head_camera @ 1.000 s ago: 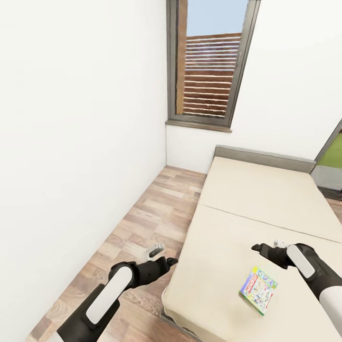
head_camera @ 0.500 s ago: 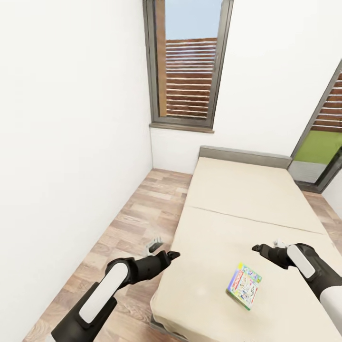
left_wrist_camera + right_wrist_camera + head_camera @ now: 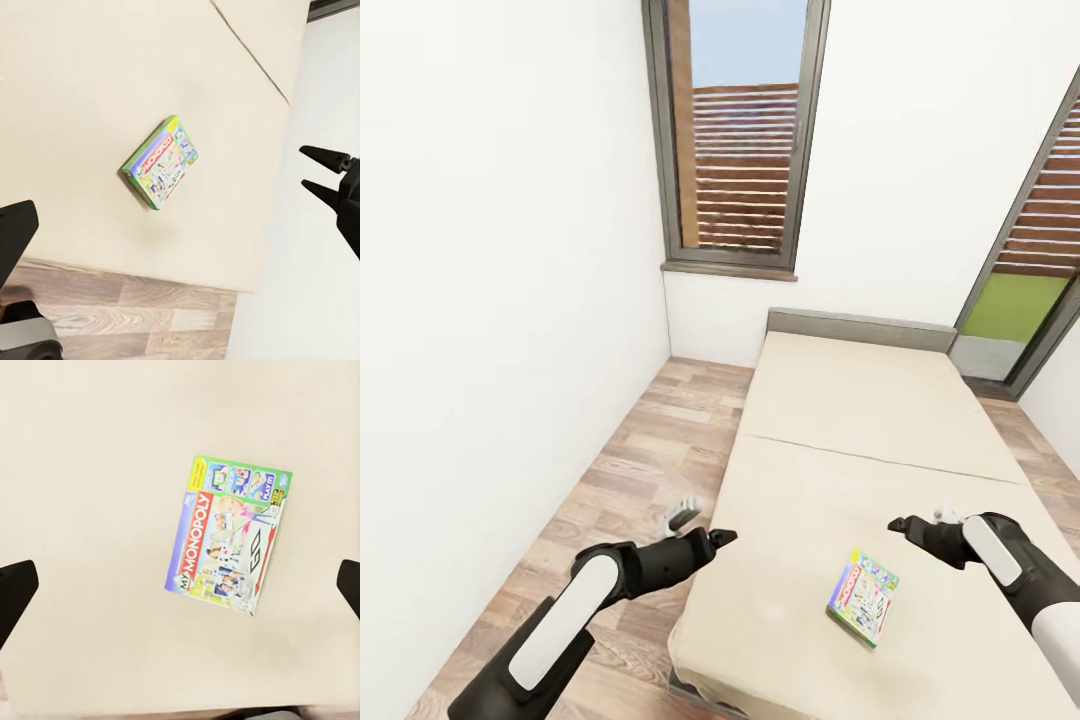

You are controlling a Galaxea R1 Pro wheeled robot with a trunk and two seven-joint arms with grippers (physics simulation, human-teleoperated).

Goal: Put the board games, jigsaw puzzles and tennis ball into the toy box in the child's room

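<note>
Both grippers, left and right, hang open and empty, board game flat on the bed near the right one.

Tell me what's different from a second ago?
Mostly the robot's view swung, so the window and bed slid left in the picture and more of the glass door came into sight. The board game lies flat on the bed as before. Both grippers, left and right, stayed open and empty.
</note>
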